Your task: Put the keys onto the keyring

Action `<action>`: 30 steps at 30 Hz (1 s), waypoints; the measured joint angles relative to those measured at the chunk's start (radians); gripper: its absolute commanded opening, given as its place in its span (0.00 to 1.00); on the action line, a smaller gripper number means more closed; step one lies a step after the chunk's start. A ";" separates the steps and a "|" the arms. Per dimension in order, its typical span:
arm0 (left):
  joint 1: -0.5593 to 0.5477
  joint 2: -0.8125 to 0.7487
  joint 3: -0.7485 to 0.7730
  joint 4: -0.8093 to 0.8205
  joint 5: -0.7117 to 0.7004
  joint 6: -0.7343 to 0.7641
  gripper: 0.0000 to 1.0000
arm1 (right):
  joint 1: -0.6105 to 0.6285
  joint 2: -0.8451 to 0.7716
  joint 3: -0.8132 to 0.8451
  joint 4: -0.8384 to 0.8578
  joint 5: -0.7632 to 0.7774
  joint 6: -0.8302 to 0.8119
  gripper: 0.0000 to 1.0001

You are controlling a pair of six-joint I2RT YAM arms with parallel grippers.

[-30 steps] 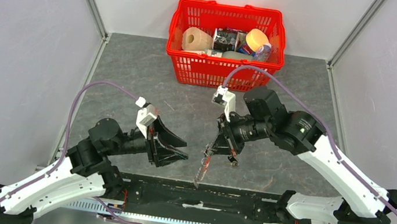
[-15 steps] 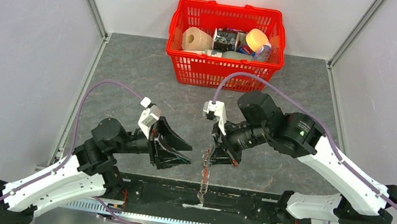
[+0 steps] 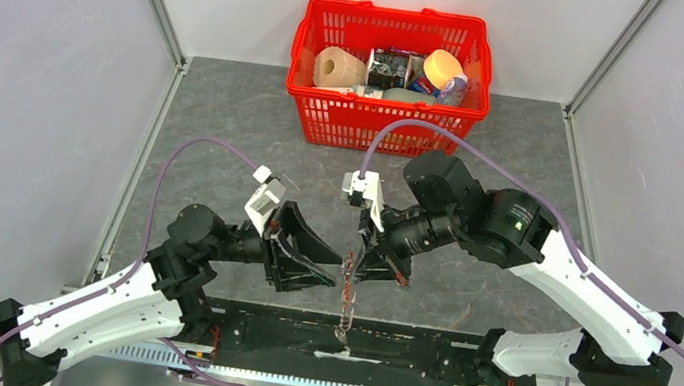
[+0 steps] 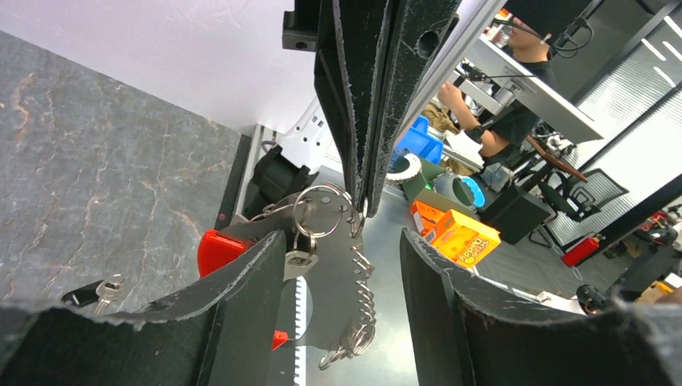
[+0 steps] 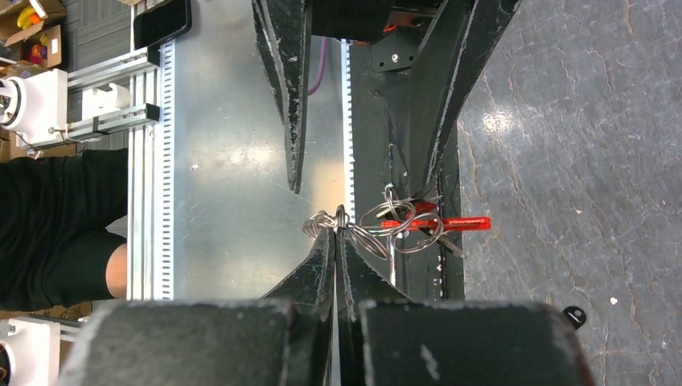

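Plainly, the keys (image 4: 95,292) lie on the grey veined, white-walled tabletop (image 4: 96,161).

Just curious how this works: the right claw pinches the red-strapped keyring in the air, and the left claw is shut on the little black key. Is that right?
Not quite. The left gripper is open and empty; the little black key lies on the table, as the left wrist view shows. The right gripper does pinch the red-strapped keyring in the air.
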 measured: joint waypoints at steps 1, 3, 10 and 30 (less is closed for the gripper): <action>0.000 0.001 -0.005 0.015 0.002 -0.006 0.61 | 0.000 0.002 0.000 0.001 0.000 0.000 0.00; 0.000 0.002 -0.011 0.041 0.006 -0.019 0.61 | 0.000 0.005 0.000 0.005 0.000 0.005 0.00; 0.000 0.002 -0.014 0.104 0.027 -0.050 0.60 | 0.000 0.011 0.000 0.016 0.018 0.024 0.00; 0.000 -0.002 -0.035 0.191 0.050 -0.103 0.52 | 0.000 0.011 0.016 0.095 0.052 0.080 0.00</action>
